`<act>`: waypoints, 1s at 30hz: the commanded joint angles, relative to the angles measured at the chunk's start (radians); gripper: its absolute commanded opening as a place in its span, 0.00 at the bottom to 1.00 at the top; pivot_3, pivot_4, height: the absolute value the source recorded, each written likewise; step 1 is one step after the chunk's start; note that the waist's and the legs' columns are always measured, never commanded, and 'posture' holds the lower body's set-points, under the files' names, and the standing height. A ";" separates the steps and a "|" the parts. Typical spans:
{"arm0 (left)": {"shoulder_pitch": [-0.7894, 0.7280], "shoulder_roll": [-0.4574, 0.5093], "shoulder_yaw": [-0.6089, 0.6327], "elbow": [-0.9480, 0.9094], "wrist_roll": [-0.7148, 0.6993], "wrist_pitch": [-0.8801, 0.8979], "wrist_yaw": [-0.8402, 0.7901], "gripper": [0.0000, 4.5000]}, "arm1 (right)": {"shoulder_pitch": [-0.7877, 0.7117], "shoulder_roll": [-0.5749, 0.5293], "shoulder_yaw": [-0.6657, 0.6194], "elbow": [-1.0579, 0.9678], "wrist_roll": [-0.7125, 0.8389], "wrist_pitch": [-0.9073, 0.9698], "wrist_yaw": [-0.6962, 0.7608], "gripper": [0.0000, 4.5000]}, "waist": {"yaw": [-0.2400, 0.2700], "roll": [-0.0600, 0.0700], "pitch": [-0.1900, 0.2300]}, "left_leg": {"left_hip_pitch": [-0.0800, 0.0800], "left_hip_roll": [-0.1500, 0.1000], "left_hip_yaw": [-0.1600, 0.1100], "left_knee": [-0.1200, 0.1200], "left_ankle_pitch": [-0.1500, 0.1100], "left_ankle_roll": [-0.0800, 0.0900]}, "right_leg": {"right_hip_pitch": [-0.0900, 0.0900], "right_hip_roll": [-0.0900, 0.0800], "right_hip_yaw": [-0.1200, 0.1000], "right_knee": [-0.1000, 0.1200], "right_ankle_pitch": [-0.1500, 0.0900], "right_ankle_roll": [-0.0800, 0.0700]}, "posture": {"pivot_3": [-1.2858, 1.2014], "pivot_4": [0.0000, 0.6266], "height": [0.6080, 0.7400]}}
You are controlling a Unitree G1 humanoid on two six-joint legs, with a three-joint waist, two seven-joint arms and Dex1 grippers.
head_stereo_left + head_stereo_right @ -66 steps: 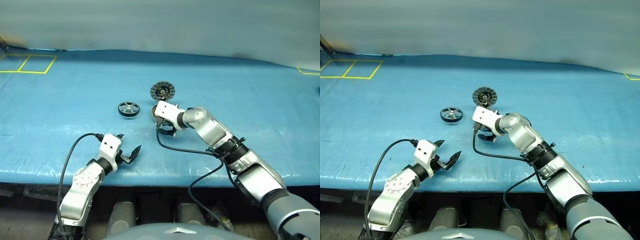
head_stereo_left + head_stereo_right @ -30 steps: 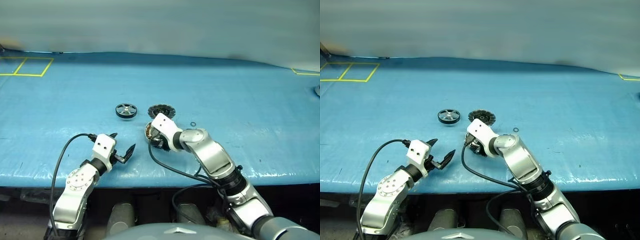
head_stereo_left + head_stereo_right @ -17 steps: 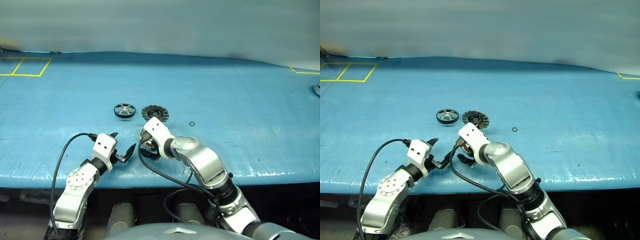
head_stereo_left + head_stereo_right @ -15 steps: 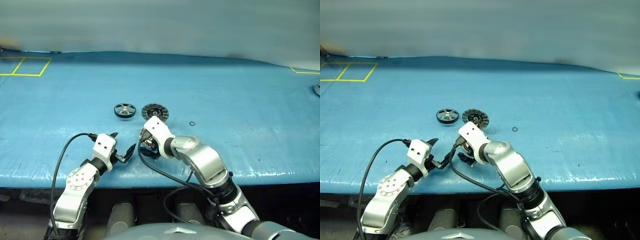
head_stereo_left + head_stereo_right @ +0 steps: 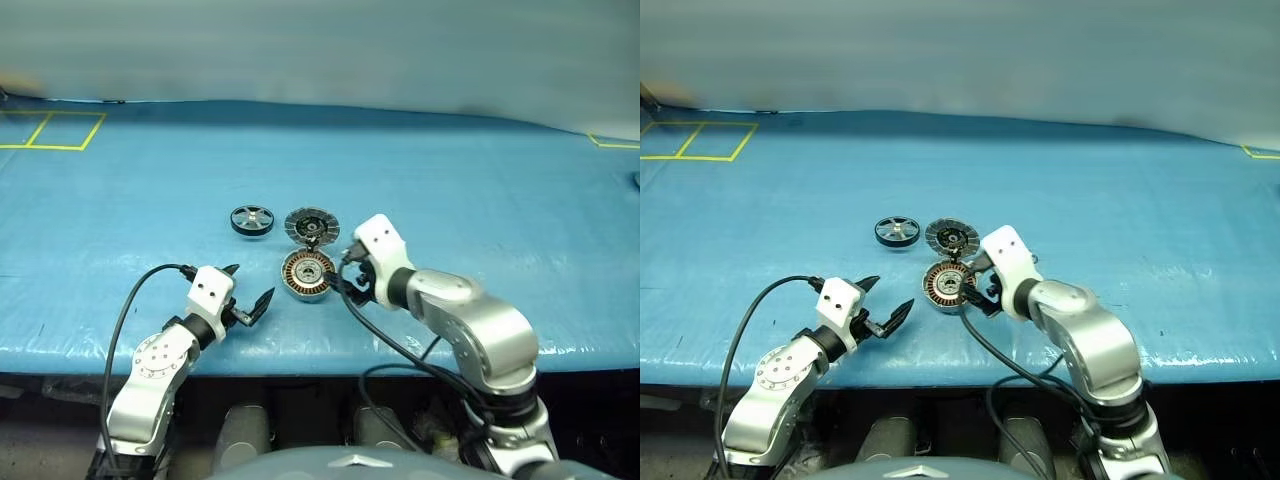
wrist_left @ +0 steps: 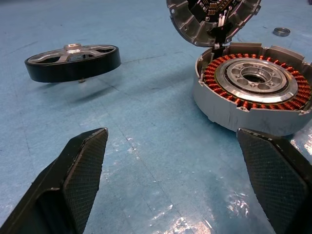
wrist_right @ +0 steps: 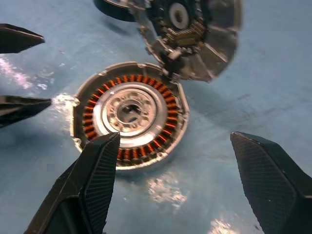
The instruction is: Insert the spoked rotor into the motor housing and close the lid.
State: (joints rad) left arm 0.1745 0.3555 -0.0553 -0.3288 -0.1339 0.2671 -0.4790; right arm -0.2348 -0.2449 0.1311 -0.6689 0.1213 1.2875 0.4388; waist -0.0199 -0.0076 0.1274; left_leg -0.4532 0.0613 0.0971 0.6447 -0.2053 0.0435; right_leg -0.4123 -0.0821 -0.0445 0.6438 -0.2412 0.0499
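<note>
On the blue surface (image 5: 120, 210), our left hand (image 5: 252, 299) hovers with fingers spread wide, empty. Far of it lies the spoked rotor (image 5: 252, 220). Right of that, the lid (image 5: 311, 224) stands open behind the motor housing (image 5: 308, 275). Our right hand (image 5: 345, 278) has just released the housing and pulled right, fingers partly open. We judge the rotor comes next.

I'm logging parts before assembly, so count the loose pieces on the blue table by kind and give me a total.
Spoked rotor: 1
Motor housing, copper windings showing: 1
Lid, open and propped at the housing's far edge: 1
Small ring lying on the blue table: 1
Total: 4
</note>
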 commanded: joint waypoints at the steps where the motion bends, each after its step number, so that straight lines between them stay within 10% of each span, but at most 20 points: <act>1: -0.015 -0.002 -0.020 -0.018 -0.002 -0.029 -0.011 1.00 | 0.071 0.047 -0.081 0.059 -0.044 -0.219 -0.121 0.84 | -0.003 0.000 0.000 | 0.000 0.000 0.000 0.000 0.001 0.001 | 0.000 0.001 0.000 0.000 0.000 0.000 | 0.52 0.24 1.00; 13: -0.050 -0.011 -0.059 0.003 -0.004 -0.024 -0.018 1.00 | 0.045 0.252 -0.140 0.610 -0.132 -0.820 -0.436 0.84 | -0.006 0.001 0.001 | 0.002 0.001 0.002 0.001 0.002 0.001 | 0.001 0.004 0.003 0.001 0.001 0.001 | 0.52 0.24 1.00; 30: -0.004 -0.013 -0.044 -0.035 -0.008 -0.017 -0.002 1.00 | -0.028 0.313 -0.236 0.892 -0.056 -0.917 -0.520 0.84 | -0.005 0.001 0.001 | 0.005 0.002 0.003 0.001 0.002 0.001 | 0.004 0.004 0.004 0.002 0.001 0.002 | 0.52 0.24 1.00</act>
State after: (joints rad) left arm 0.1731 0.3461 -0.1082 -0.3164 -0.1348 0.2556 -0.4866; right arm -0.2967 0.0597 -0.1063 0.2111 0.0507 0.3380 -0.0862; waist -0.0250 -0.0064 0.1286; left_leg -0.4477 0.0634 0.0996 0.6455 -0.2032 0.0443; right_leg -0.4079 -0.0781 -0.0409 0.6459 -0.2402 0.0517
